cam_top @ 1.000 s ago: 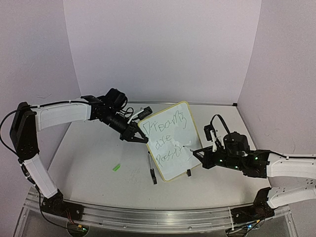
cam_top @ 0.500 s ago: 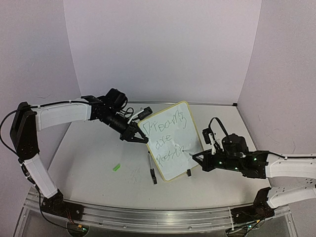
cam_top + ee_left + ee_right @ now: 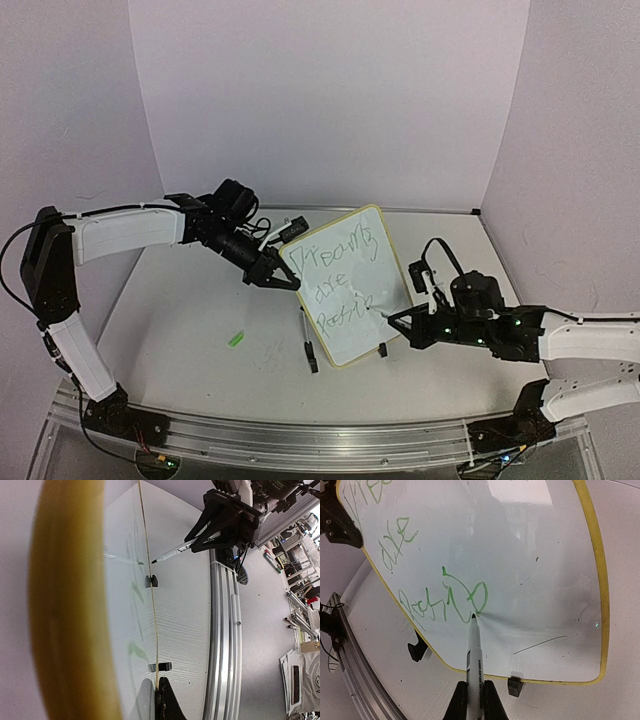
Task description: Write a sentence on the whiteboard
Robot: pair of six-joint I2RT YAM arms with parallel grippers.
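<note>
The whiteboard [image 3: 352, 338] is small and white, with rounded corners and a thin yellow frame. It stands about upright on the table [image 3: 190, 310] on its two black clip feet [image 3: 515, 686]. My left pincer [image 3: 283, 281] clamps its left edge near the upper corner. The sentence [image 3: 338, 278] is thin green handwriting in three lines. The first looks like "Dreams" and the second like "are". The third line [image 3: 445, 597] begins like "Possi" and ends in a loop. There the tip of the pen [image 3: 474, 650] in my right pincer [image 3: 472, 702] is just off the board. The lower right part is blank, except for one thin dark grey stroke [image 3: 540, 644].
</note>
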